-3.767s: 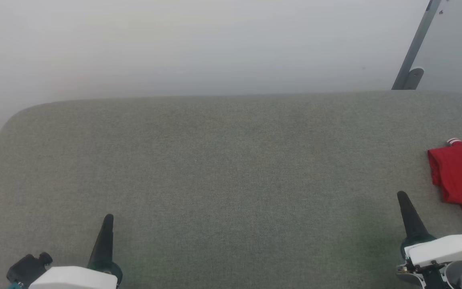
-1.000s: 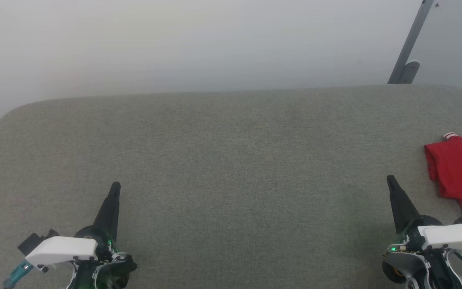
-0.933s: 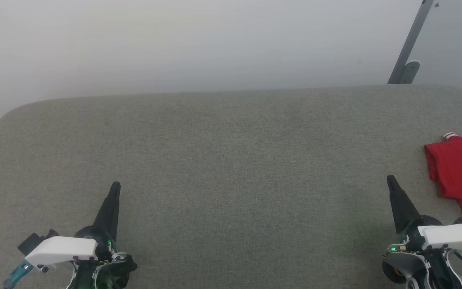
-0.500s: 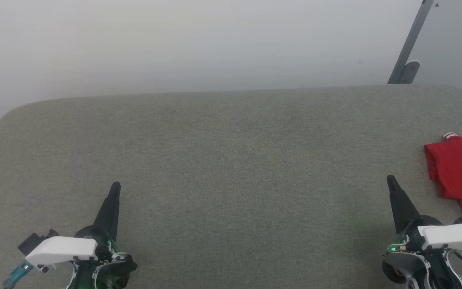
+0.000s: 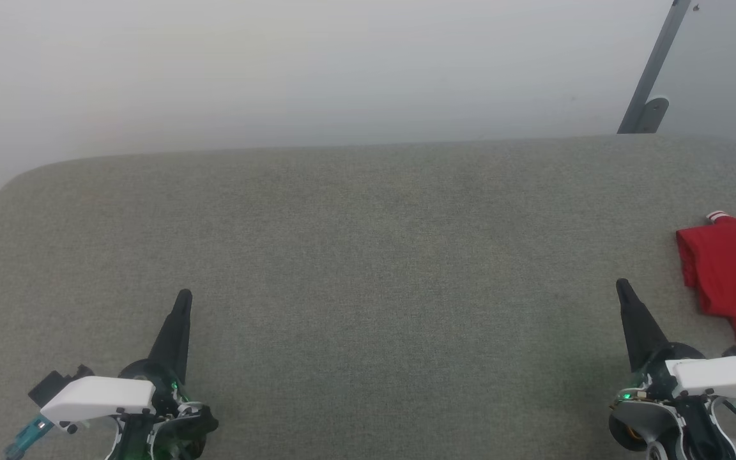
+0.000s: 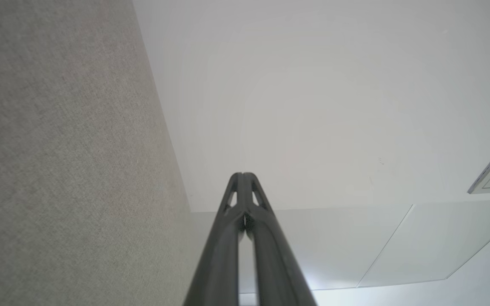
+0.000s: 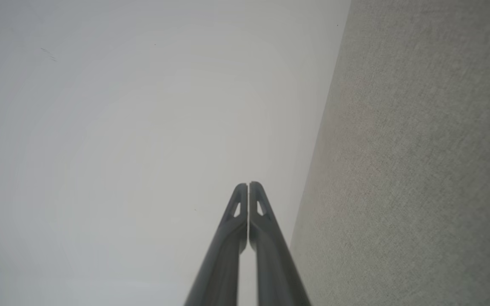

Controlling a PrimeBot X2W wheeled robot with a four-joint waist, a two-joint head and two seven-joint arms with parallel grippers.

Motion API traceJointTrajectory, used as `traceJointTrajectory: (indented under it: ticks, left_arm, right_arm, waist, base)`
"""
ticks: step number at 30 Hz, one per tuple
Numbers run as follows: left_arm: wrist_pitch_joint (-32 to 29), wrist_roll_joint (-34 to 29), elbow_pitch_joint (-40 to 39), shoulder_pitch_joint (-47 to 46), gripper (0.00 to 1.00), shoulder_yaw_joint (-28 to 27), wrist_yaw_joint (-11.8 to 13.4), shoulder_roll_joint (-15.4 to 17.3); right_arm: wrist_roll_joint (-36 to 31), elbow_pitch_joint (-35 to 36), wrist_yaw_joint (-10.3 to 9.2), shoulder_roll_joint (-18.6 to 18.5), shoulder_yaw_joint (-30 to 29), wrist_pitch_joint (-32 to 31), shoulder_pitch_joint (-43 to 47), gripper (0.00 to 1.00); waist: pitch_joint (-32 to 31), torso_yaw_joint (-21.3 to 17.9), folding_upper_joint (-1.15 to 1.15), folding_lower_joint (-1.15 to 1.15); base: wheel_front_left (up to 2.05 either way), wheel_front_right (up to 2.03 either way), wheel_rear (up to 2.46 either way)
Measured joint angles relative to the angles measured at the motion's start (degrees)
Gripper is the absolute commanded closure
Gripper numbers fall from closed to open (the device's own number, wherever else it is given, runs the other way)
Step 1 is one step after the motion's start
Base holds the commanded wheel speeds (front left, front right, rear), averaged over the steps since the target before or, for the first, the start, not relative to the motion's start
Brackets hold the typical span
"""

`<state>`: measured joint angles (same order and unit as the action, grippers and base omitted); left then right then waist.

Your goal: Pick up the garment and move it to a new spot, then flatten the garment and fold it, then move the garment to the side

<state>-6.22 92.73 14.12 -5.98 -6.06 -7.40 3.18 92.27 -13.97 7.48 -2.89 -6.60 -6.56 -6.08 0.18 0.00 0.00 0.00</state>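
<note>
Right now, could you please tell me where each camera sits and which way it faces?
Head view: on the head, looking forward and down at the padded surface, garment at the view's right edge; left gripper and right gripper show, shut.
Left wrist view: on the left wrist, looking along its closed fingers at the pale backdrop; padded surface on the left.
Right wrist view: on the right wrist, along its closed fingers; padded surface on the right.
Shared: all show padded surface and pale backdrop.

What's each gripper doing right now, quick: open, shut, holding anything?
Left gripper: jaws shut, holding nothing.
Right gripper: jaws shut, holding nothing; the bright red jersey-style shirt lies apart from it, on its right.
</note>
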Motion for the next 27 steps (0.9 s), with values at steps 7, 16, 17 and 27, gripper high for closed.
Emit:
traceJointTrajectory:
  ticks: [7,16,17,27]
  left_arm:
    - [0.0,0.0,0.0,0.0,1.00,0.0,0.0,0.0]
    - [0.0,0.0,0.0,0.0,1.00,-0.1,0.0,-0.1]
    - [0.0,0.0,0.0,0.0,1.00,-0.1,0.0,-0.1]
    - [-0.1,-0.1,0.0,0.0,1.00,-0.1,0.0,-0.1]
  right_arm:
    - [0.0,0.0,0.00,0.0,0.0,0.0,0.0,1.00]
    - [0.0,0.0,0.00,0.0,0.0,0.0,0.0,1.00]
    - [0.0,0.0,0.00,0.0,0.0,0.0,0.0,1.00]
    - [0.0,0.0,0.00,0.0,0.0,0.0,0.0,1.00]
  waist:
    - [0.0,0.0,0.00,0.00]
    - [0.0,0.0,0.00,0.00]
    - [0.0,0.0,0.00,0.00]
    - [0.0,0.0,0.00,0.00]
  base:
    - [0.00,0.00,0.00]
    - [0.00,0.00,0.00]
    - [0.00,0.00,0.00]
    - [0.00,0.00,0.00]
